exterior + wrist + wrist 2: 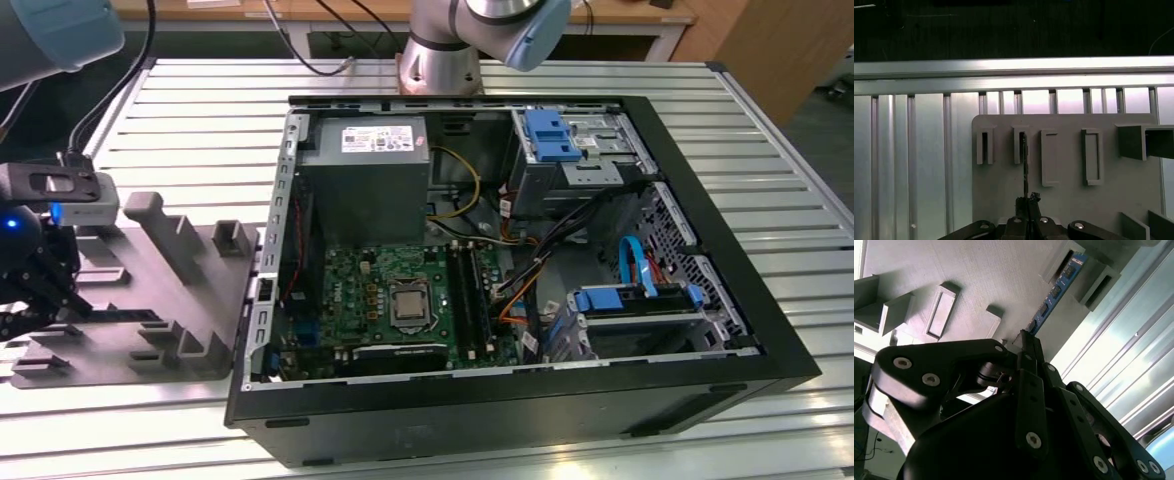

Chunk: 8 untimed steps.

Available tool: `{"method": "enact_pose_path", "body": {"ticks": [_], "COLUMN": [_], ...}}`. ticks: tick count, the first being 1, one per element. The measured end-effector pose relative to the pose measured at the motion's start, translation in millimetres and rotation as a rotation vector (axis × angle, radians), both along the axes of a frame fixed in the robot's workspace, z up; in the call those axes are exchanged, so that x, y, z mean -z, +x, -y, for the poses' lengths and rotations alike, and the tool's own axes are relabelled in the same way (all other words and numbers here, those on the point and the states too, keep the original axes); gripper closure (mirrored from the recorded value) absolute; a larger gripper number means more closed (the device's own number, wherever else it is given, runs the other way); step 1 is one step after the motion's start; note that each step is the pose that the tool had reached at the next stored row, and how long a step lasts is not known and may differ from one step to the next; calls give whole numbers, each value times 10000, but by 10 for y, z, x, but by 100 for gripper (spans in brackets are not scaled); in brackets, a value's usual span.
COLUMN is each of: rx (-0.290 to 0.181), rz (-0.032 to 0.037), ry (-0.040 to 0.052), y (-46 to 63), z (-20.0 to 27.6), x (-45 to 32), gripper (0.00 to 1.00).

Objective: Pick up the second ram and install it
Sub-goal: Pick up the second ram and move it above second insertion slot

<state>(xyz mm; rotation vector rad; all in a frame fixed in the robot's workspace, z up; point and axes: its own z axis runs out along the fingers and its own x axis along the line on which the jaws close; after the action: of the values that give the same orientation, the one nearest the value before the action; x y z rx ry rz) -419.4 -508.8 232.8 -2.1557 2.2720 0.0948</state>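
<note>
Showing its blue face, the second wrist view has the second ram point(1054, 292) held above raised blocks of the gray holder point(994, 270); the first wrist view gives it edge-on. The pincer point(1026, 342) is almost closed, fingertips pinching the stick's middle, beside the open computer case point(781, 350).

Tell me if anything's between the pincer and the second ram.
Nothing visible. In the second wrist view the pincer is closed on the middle of the second ram, whose far end is above a slot of the gray holder.
</note>
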Motion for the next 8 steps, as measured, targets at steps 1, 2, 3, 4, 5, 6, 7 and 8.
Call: {"method": "enact_pose_path", "body": {"ticks": [1,2,3,4,5,6,7,8], "rx": [0,0,0,0,0,0,0,0], "rz": [0,0,0,-2,-2,-2,-2,-2], "ry": [1,1,2,2,3,3,4,5], "y": [0,0,0,0,0,0,0,0], "z": [0,0,0,0,0,0,0,0], "x": [0,0,0,-1,-1,-1,-1,-1], "gripper": [88,88,88,88,88,88,88,88]}}
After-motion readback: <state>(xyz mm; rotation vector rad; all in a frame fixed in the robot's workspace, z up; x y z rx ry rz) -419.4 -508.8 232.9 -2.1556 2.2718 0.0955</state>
